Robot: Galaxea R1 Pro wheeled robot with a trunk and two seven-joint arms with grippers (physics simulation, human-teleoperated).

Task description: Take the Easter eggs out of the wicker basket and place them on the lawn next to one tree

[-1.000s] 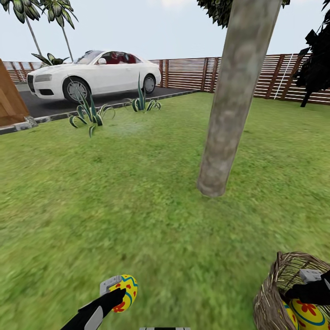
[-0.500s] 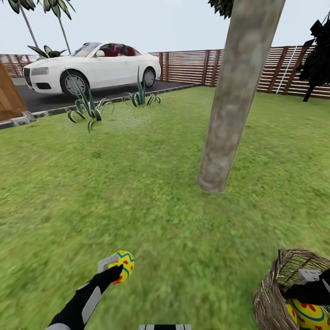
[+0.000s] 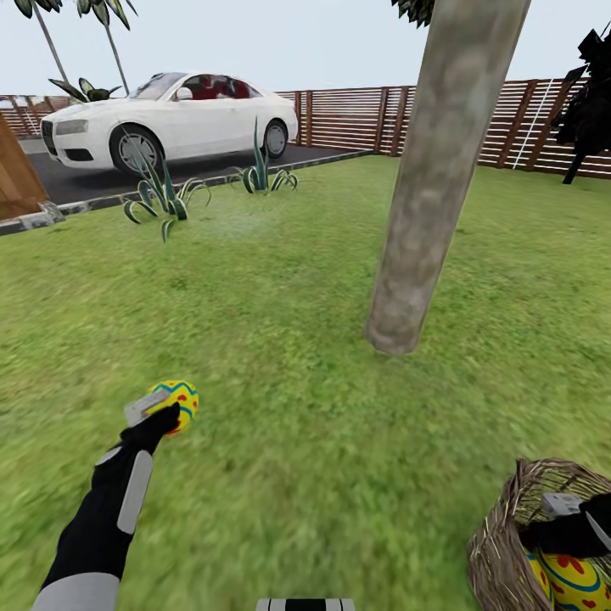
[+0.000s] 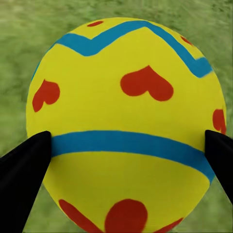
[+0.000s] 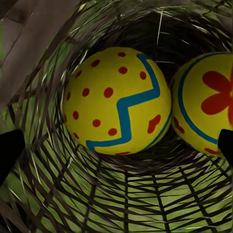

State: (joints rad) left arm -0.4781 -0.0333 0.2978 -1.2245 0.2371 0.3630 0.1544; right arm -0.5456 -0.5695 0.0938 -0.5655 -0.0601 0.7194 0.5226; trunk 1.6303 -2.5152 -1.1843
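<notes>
left gripper carried egg farther out over lawn.

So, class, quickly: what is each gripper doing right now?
Left gripper: shut on a heart-patterned Easter egg, held over the lawn.
Right gripper: open, inside the wicker basket above two eggs.

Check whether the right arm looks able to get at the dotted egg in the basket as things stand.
Probably yes. The right gripper is already inside the wicker basket, open, looking straight at the dotted egg; nothing lies between, though the flower egg crowds one side.
</notes>
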